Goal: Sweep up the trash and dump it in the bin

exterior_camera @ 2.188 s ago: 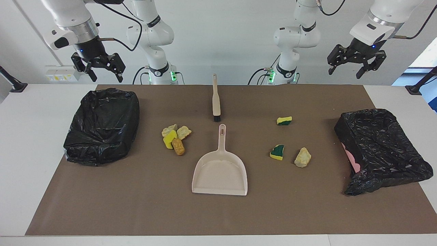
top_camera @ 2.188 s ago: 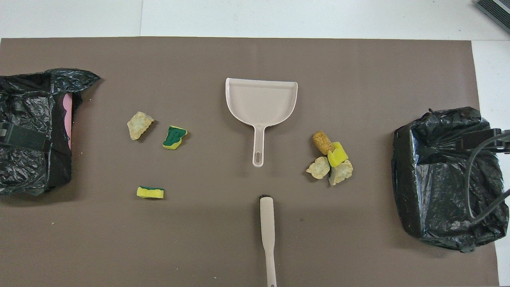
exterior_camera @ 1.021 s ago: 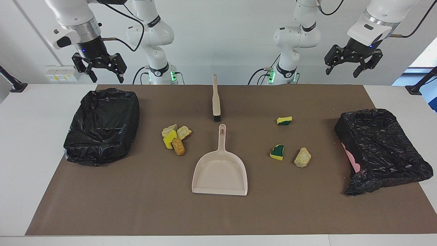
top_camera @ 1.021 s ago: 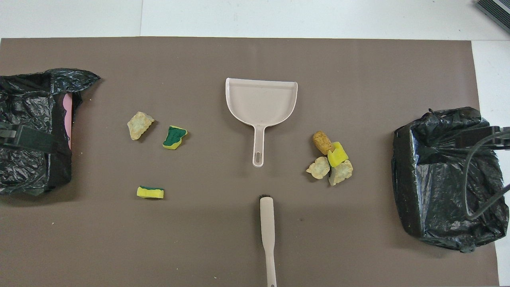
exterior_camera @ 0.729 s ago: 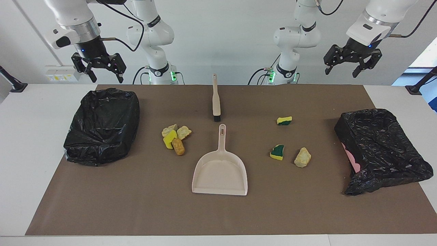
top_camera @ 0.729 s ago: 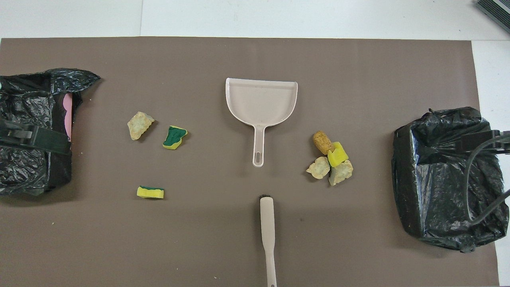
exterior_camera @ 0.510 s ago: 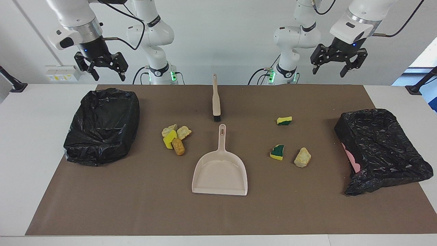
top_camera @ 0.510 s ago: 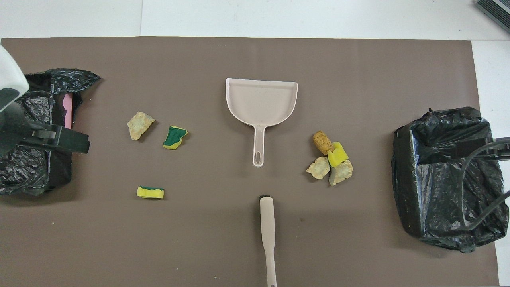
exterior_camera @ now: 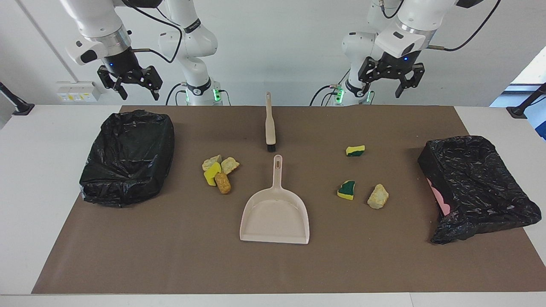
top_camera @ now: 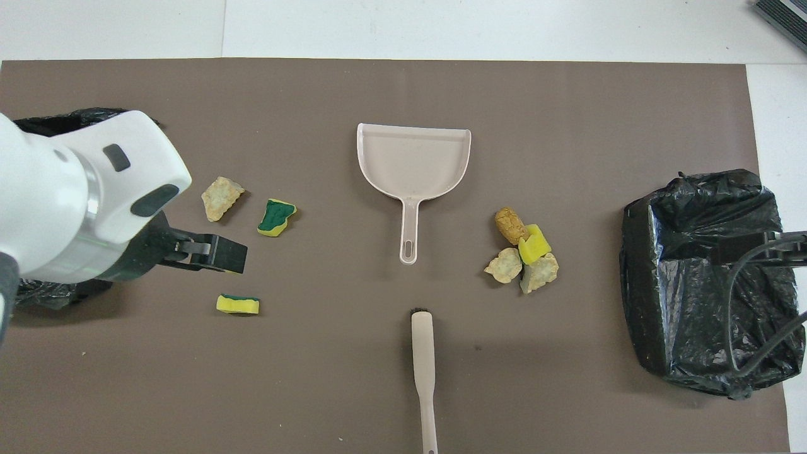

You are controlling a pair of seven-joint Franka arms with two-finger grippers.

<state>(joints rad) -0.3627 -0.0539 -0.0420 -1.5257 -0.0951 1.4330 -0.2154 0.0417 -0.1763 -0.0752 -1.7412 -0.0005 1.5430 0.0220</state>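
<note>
The right claw hangs with fingers apart, high above the black-bagged bin. Four foam chunks huddle beside the dustpan. The left claw, spread too, hovers over brown worktop matting; its arm hides most of the second bin overhead.

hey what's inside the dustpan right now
Nothing: the dustpan lies empty on the brown mat, its whole tray open to view. The sponge chunks lie on the mat beside it. What lies under the pan cannot be seen.
</note>
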